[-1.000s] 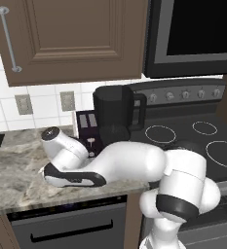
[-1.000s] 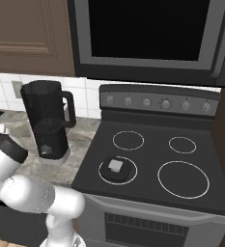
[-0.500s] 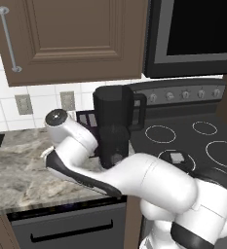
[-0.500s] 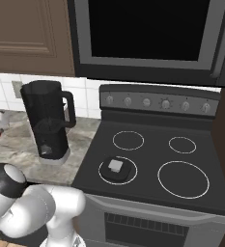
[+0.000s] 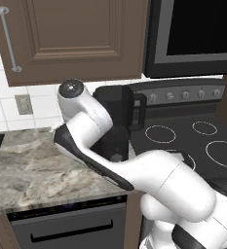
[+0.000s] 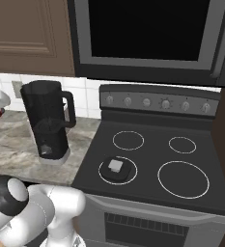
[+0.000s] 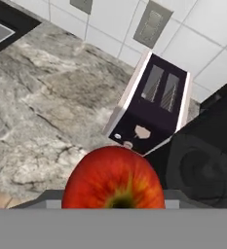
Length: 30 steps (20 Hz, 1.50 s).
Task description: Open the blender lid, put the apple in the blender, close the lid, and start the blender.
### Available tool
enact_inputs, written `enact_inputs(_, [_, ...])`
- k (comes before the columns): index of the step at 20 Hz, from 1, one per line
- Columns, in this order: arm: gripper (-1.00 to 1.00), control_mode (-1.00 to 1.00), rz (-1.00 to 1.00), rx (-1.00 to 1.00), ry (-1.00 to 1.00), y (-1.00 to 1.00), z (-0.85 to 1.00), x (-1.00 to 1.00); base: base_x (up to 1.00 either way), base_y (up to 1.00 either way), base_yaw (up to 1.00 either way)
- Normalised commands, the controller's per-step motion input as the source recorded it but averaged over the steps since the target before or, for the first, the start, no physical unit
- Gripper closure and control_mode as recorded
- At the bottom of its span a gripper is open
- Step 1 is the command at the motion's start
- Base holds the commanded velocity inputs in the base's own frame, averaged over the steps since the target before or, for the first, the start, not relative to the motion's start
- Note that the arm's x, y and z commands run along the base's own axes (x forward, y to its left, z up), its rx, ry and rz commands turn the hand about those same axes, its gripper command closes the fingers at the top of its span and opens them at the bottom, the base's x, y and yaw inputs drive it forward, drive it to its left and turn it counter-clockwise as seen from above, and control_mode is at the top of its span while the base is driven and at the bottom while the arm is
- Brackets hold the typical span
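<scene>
the gripper is closed on the apple (image 7: pixel 114 179), held up above the counter (image 7: pixel 42 116) near the toaster (image 7: pixel 151 104). the blender (image 6: pixel 49 123) stands open by the stove's edge; its blender lid (image 6: pixel 116 166) rests on a front burner, leaving the jar free for loading.

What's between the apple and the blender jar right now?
Nothing visible blocks it. The apple sits in the tool, above the counter beside the toaster. The blender lid lies on the stove, so the blender jar's top is open.
</scene>
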Motion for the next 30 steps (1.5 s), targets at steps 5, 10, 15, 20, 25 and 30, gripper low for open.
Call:
enact_inputs(5, [1.00, -1.00, -0.01, 0.00, -0.05, -0.56, 0.78, 0.00, 0.00, 0.00, 0.00])
enact_inputs(10, [1.00, -1.00, 0.00, 0.00, -0.07, -0.51, 0.39, 0.07, 0.00, 0.00, 0.00])
enact_inputs(15, [1.00, -1.00, 0.00, 0.03, -0.05, -0.49, 0.23, 0.25, 0.00, 0.00, 0.00])
enact_inputs(20, [1.00, -1.00, 0.00, 0.02, 0.00, -0.36, 0.11, 0.48, 0.00, 0.00, 0.00])
enact_inputs(25, [1.00, -1.00, 0.00, 0.03, 0.00, -0.26, 0.08, 0.57, 0.00, 0.00, 0.00])
enact_inputs(30, [1.00, -1.00, 0.00, 0.02, 0.00, -0.09, 0.01, 0.67, 0.00, 0.00, 0.00])
